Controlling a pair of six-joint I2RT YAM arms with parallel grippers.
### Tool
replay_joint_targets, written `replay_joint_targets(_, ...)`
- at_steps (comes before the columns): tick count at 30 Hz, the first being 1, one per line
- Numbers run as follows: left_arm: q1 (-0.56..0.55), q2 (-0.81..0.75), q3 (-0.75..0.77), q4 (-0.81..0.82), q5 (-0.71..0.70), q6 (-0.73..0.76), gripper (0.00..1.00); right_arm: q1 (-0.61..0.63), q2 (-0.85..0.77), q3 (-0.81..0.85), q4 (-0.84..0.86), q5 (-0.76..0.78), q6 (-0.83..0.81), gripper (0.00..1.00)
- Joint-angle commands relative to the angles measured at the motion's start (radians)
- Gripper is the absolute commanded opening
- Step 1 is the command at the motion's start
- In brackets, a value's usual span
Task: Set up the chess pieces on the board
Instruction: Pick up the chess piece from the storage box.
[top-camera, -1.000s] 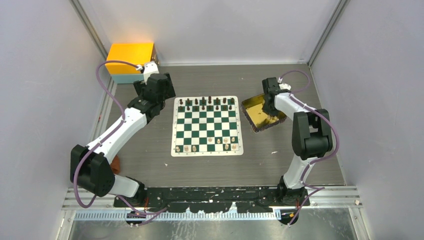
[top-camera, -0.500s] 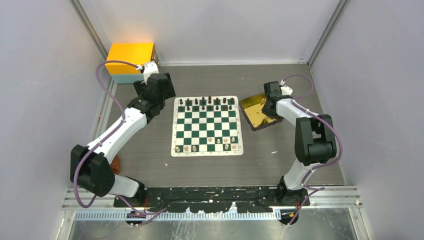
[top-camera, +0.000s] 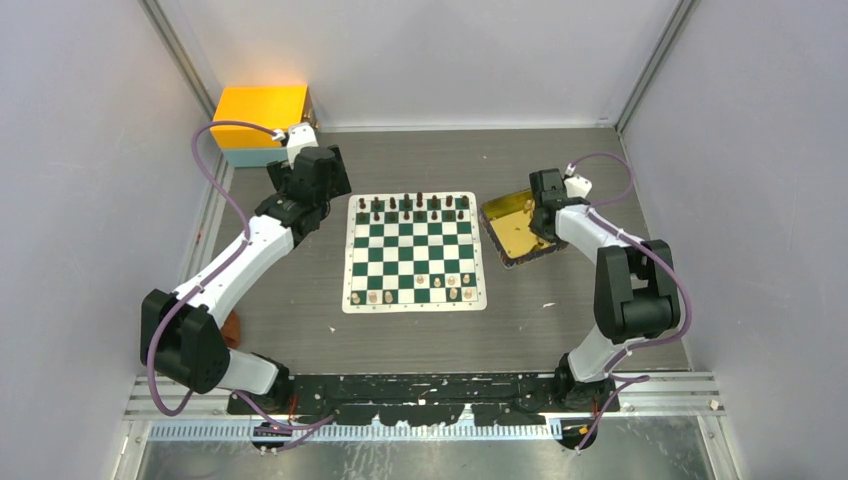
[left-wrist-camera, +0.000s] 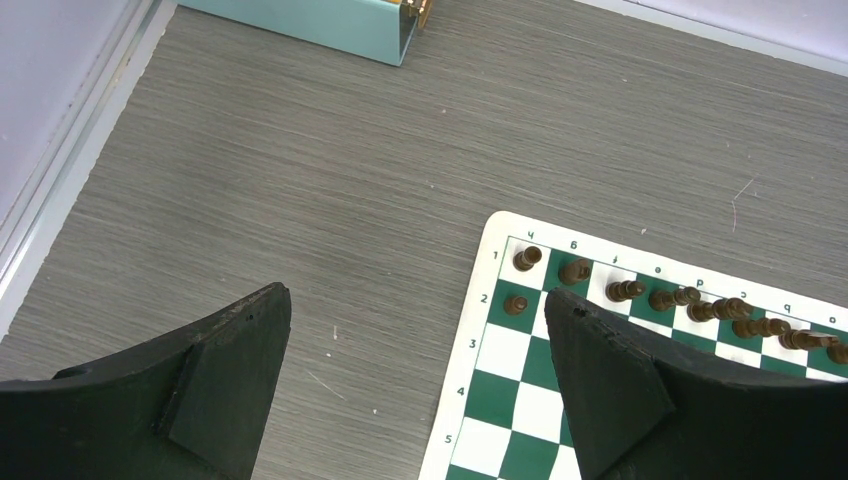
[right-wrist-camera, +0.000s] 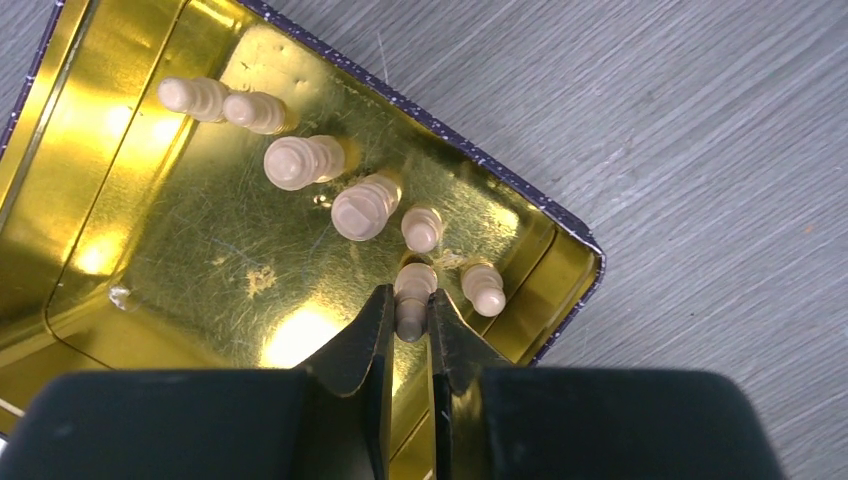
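The green and white board (top-camera: 414, 262) lies mid-table. Dark chess pieces (top-camera: 412, 207) fill its far rows, also seen in the left wrist view (left-wrist-camera: 640, 292). Several pale pieces (top-camera: 420, 290) stand on the near rows. More pale pieces (right-wrist-camera: 300, 160) lie in the gold tray (right-wrist-camera: 150, 250), which sits right of the board (top-camera: 508, 232). Inside the tray, my right gripper (right-wrist-camera: 410, 300) is shut on a cream piece (right-wrist-camera: 413, 282); another piece (right-wrist-camera: 483, 287) lies just to its right. My left gripper (left-wrist-camera: 415, 297) hangs open over bare table by the board's far left corner.
An orange box with a teal side (top-camera: 262, 110) stands at the far left corner, its teal side in the left wrist view (left-wrist-camera: 320, 20). A small reddish object (top-camera: 232, 328) lies by the left arm's elbow. Grey walls enclose the table on three sides.
The right arm's elbow has swung out to the right and its wrist has shifted slightly over the tray. The left arm has not moved.
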Motion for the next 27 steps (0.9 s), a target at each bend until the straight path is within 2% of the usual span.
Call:
replay_joint_targets(1, -0.002, -0.020, 0.007, 0.036, -0.013, 0.002, 0.98, 0.001, -0.054, -0.011, 0.036, 0.063, -0.012, 0.00)
replay_joint_targets(8, -0.002, -0.025, 0.009, 0.033, -0.007, 0.000, 0.98, 0.007, -0.069, 0.012, 0.033, 0.022, -0.047, 0.00)
replay_joint_targets(20, -0.003, -0.034, 0.014, 0.018, -0.004, -0.011, 0.98, 0.095, -0.129, 0.144, -0.054, -0.005, -0.117, 0.01)
replay_joint_targets(27, -0.002, -0.053, 0.007, 0.003, -0.001, -0.015, 0.98, 0.227, -0.183, 0.207, -0.152, -0.056, -0.162, 0.01)
